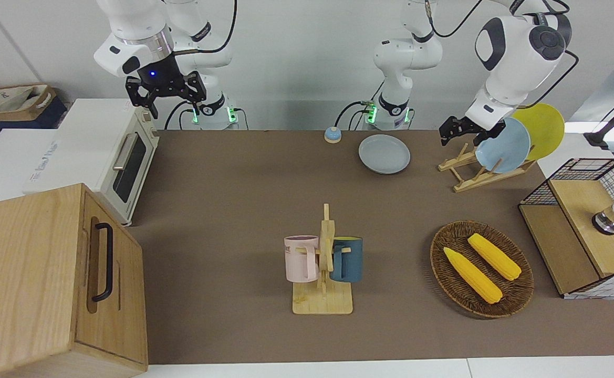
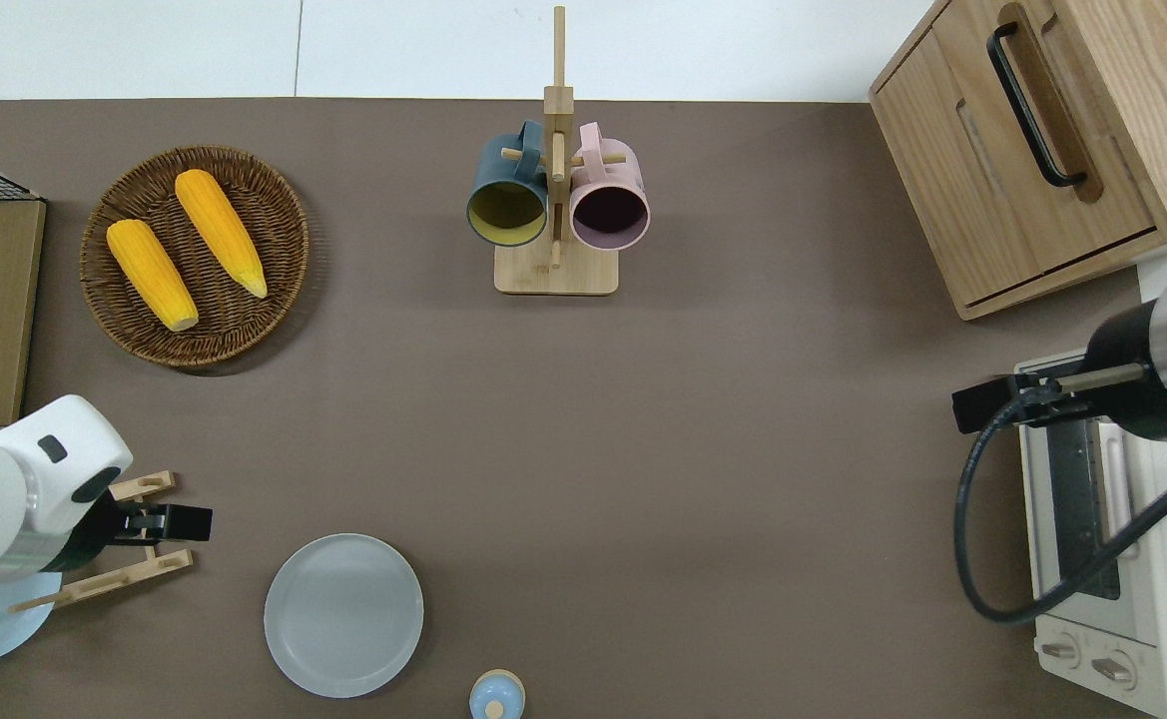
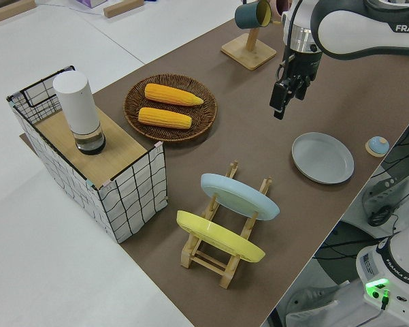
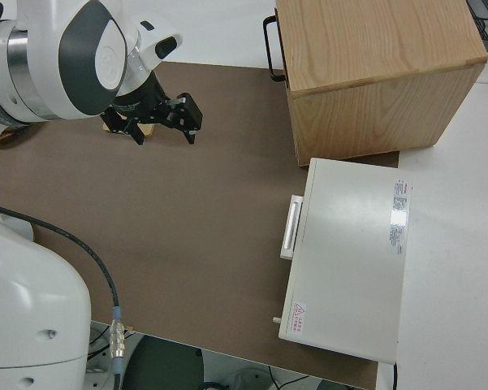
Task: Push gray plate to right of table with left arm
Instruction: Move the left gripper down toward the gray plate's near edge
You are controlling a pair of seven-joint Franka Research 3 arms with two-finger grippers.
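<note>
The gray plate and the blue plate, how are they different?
The gray plate lies flat on the table; the blue plate stands tilted in the wooden rack. The gray plate is by itself, while the blue plate has a yellow plate right beside it. The gray one is pale gray, the blue one sky blue. Both are round and shallow.
</note>
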